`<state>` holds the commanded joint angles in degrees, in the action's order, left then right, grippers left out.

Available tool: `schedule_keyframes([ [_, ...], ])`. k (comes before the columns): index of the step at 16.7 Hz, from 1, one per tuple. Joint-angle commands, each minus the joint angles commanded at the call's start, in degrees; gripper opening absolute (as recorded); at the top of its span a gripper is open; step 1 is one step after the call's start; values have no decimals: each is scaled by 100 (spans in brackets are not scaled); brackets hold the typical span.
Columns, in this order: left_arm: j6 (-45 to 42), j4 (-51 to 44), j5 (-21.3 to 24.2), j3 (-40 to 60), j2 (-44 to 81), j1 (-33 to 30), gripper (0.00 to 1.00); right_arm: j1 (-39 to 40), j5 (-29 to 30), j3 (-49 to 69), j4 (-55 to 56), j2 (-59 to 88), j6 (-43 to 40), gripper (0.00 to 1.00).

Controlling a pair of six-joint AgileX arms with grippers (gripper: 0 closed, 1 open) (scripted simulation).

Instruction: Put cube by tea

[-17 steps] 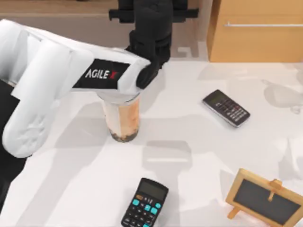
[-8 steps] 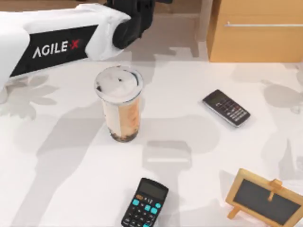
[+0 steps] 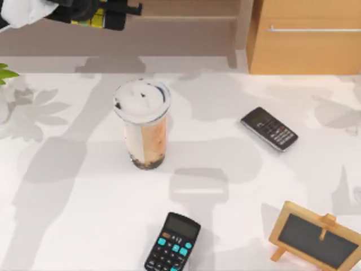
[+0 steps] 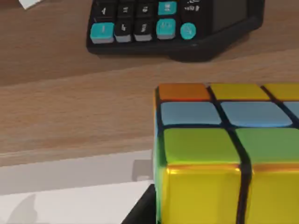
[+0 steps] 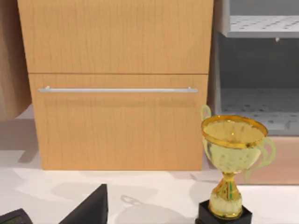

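The left gripper (image 3: 93, 14) is hanging up at the far left, well back-left of the tea (image 3: 142, 124), and it's pinching the cube (image 3: 90, 18) between its fingers. The cube (image 4: 229, 154) is up in the air, well apart from the tea. The tea is standing upright, with a calculator (image 3: 172, 243) nearer the front and a phone (image 3: 269, 129) off to its right.

Upper left corner of the top view: the left arm (image 3: 22, 10) ends in a rounded, glossy white shell, which meets a black wrist section. From this section project the left gripper's (image 3: 104, 14) black parts (angular, matte), one thin black bar pointing toward the right of the frame. No cables, screws or lettering are distinguishable here.
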<state>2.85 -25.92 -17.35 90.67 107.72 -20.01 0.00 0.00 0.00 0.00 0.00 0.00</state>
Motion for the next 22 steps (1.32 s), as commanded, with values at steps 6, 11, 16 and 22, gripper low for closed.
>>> schedule_keyframes([
  [6, 511, -2781, 1068, -85, 345, 862, 0, 0, 0, 0, 0, 0, 0, 100],
  [11, 578, -3755, 1758, -165, 756, 977, 0, 0, 0, 0, 0, 0, 0, 100],
  [16, 564, -3759, 1758, -155, 749, 953, 0, 0, 0, 0, 0, 0, 0, 100],
  [22, 554, -3747, 1742, -149, 745, 1008, 0, 0, 0, 0, 0, 0, 0, 100],
])
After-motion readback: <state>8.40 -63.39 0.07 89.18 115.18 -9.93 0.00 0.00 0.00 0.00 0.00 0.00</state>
